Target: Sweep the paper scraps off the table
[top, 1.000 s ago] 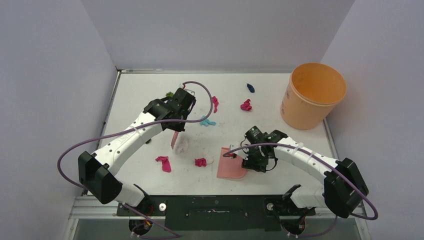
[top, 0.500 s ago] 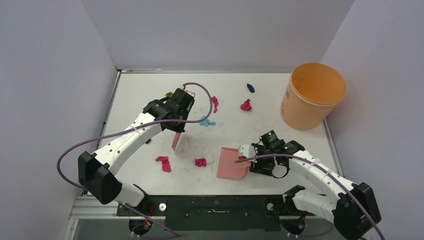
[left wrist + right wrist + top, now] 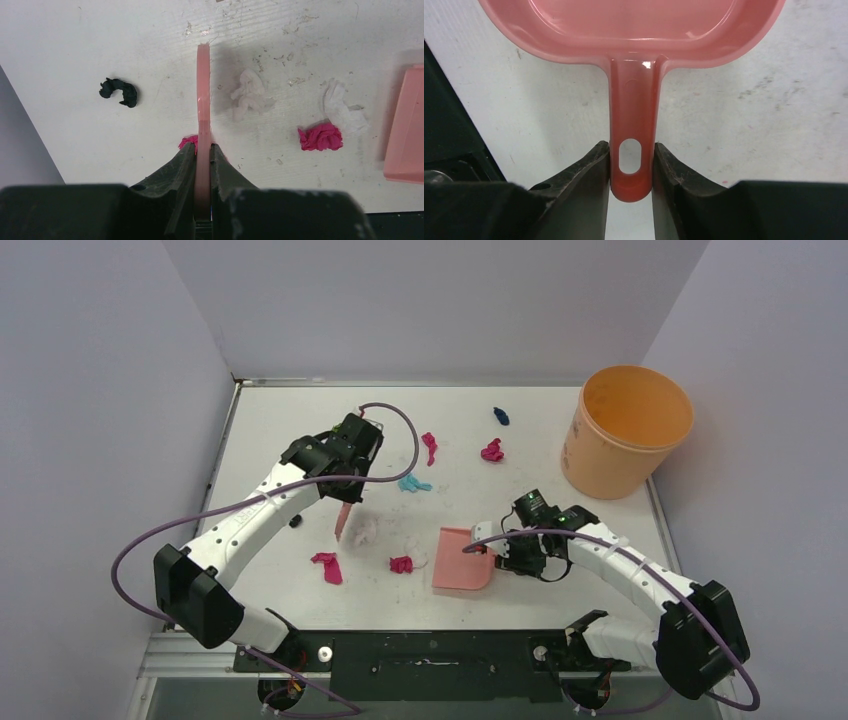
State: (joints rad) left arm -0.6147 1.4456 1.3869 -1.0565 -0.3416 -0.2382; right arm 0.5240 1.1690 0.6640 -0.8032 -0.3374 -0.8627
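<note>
Both arms same build: white shells on the long links, chunky black housings at the joints. Left arm [image 3: 262,508], right arm [image 3: 625,568]. A purple cable [image 3: 140,540] loops loose alongside each one, shoulder to wrist. Small green light [image 3: 530,497] lit on my right wrist. Shoulders sit on a black base plate [image 3: 430,655] with two silver bolts [image 3: 325,652]. Left fingers [image 3: 181,170] and right fingers [image 3: 591,172]: matte black wedges, tapering to the tips, faces scuffed and dusty pale.
</note>
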